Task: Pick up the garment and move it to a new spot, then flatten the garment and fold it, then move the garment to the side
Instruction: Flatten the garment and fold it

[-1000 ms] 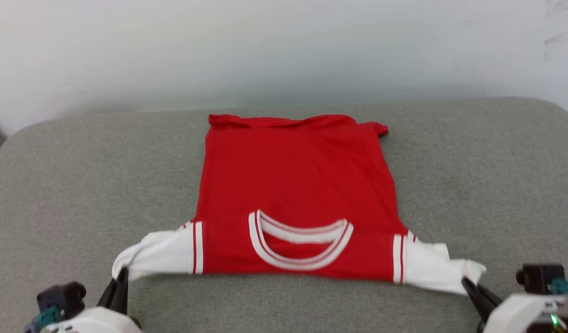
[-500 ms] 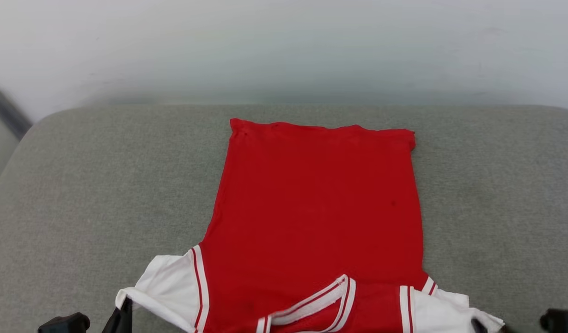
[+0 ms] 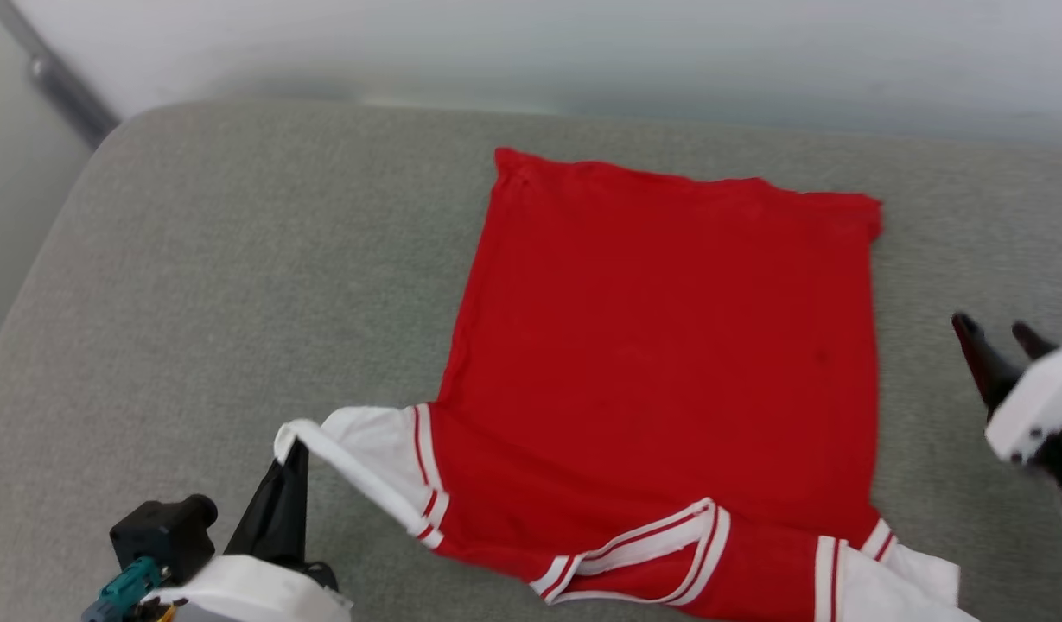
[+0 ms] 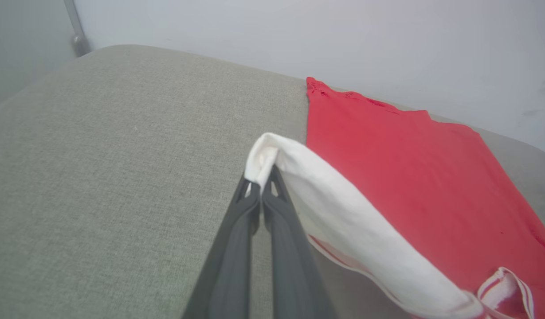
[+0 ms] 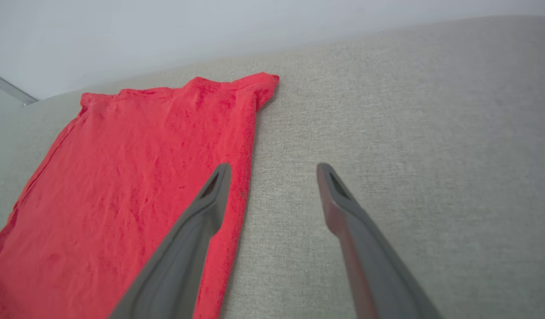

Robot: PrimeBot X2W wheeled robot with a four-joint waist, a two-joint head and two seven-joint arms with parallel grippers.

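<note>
Garment: a red jersey, the garment (image 3: 669, 345), is laid back-up across the centre and right of the head view, with its hem (image 3: 686, 177) toward the top and its striped collar (image 3: 643, 553) at the bottom edge.
Support: it is carried by a grey upholstered cushion (image 3: 237, 259).
Lie of cloth: the body is spread nearly flat, with fine wrinkles seen in the right wrist view.
Pinched sleeve: the white pinched sleeve (image 3: 358, 449) at lower left is lifted off the cushion and drawn into a taut ridge. It is judged to be held so that the shoulder can be pulled out or folded across.
Left gripper: the jaws of the left gripper (image 3: 295, 445) are pressed together on the cuff tip.
Free sleeve: the free sleeve (image 3: 911, 579) at lower right is left rumpled and ungripped.
Right gripper: the right gripper (image 3: 993, 326) is held at the right edge, fingers spread wide on nothing, just beside the red side seam. It is judged to be placed for a fresh grasp.
Surroundings: a pale wall (image 3: 582, 43) and a grey pole (image 3: 60, 78) are seen at the top and upper left.
Hindrance: the rumpled free sleeve and skewed collar are judged to stand in the way of a clean fold.
</note>
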